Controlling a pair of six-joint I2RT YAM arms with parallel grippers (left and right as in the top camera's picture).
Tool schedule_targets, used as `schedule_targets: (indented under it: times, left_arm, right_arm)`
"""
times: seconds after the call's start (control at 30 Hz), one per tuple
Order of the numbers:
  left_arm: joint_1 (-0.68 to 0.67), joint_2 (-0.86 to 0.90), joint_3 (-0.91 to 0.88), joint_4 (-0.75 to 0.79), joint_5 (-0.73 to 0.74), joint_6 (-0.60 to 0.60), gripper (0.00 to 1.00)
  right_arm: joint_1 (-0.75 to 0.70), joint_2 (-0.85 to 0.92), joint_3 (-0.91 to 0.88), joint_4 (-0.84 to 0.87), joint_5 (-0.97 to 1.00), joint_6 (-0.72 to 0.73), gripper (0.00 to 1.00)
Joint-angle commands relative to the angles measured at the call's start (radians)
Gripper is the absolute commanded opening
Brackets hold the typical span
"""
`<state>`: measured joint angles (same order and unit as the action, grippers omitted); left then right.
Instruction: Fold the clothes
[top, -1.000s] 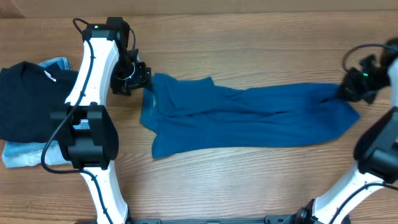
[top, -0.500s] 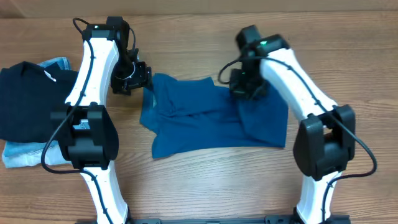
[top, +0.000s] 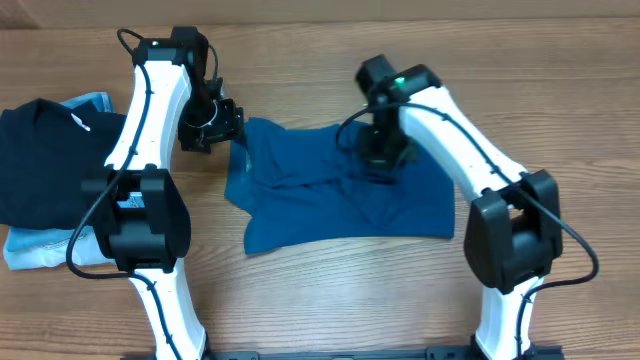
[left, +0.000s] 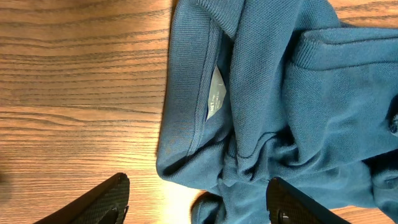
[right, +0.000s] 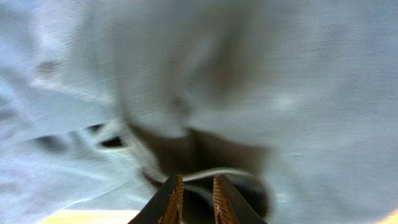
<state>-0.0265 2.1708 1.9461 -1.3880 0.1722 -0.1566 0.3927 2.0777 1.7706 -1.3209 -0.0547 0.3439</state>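
The teal-blue clothes (top: 330, 205) lie on the table's middle, their right half folded over to the left. My left gripper (top: 228, 130) is open at the garment's upper left corner. In the left wrist view its fingers (left: 199, 202) straddle the bunched collar edge (left: 205, 106) with a white label. My right gripper (top: 382, 160) is above the folded layer near the top edge. In the right wrist view its fingers (right: 196, 186) are nearly together with a thin edge of the fabric (right: 261, 74) at their tips.
A black folded garment (top: 40, 165) lies at the far left on top of light blue jeans (top: 30, 250). Bare wooden table (top: 560, 130) lies to the right of the clothes.
My right gripper has carried the garment's right end from the far right across to the middle, folding it over the left half. The left arm has not moved.
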Motion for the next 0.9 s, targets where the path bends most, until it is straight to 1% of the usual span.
schedule_targets:
  times: [0.0, 0.1, 0.17, 0.27, 0.37, 0.43, 0.5, 0.57, 0.6, 0.7, 0.83, 0.87]
  left_arm:
    - [-0.007, -0.036, 0.023, 0.0, 0.012, 0.003, 0.74]
    - [-0.007, -0.035, 0.023, 0.0, 0.012, 0.004, 0.74]
    - [-0.007, -0.036, 0.023, -0.001, 0.012, 0.004, 0.74]
    - [-0.007, -0.035, 0.022, -0.003, 0.012, 0.004, 0.74]
    - [-0.007, -0.035, 0.022, -0.003, 0.012, 0.004, 0.74]
    - [-0.007, -0.035, 0.023, -0.003, 0.012, 0.004, 0.74]
    - [-0.007, -0.036, 0.023, -0.003, 0.012, 0.004, 0.75]
    - [-0.007, -0.035, 0.023, -0.002, 0.012, 0.004, 0.75]
    - [-0.007, -0.035, 0.022, -0.002, 0.012, 0.003, 0.75]
    - [-0.007, -0.035, 0.022, -0.003, 0.012, 0.004, 0.75]
    - [-0.007, -0.035, 0.023, -0.002, 0.012, 0.004, 0.75]
    - [-0.007, -0.035, 0.022, 0.0, 0.012, 0.003, 0.75]
  right_arm:
    - [-0.067, 0.006, -0.004, -0.04, 0.037, -0.007, 0.21]
    - [-0.104, 0.006, -0.005, -0.089, 0.096, 0.004, 0.21]
    - [-0.113, 0.006, -0.005, -0.096, 0.102, 0.003, 0.2]
    - [-0.109, 0.006, -0.02, -0.088, 0.101, 0.0, 0.2]
    - [-0.089, 0.006, -0.092, -0.046, 0.095, 0.0, 0.2]
    - [-0.074, 0.006, -0.148, -0.005, 0.066, -0.005, 0.2]
    - [-0.051, 0.006, -0.204, 0.049, -0.015, -0.056, 0.2]
    - [-0.022, 0.006, -0.225, 0.083, -0.113, -0.119, 0.19]
    - [-0.003, 0.006, -0.225, 0.093, -0.131, -0.138, 0.19]
    - [0.021, 0.006, -0.225, 0.107, -0.13, -0.139, 0.19]
    - [0.025, -0.005, -0.219, 0.104, -0.131, -0.138, 0.16]
    - [0.025, -0.014, -0.219, 0.101, -0.152, -0.169, 0.15]
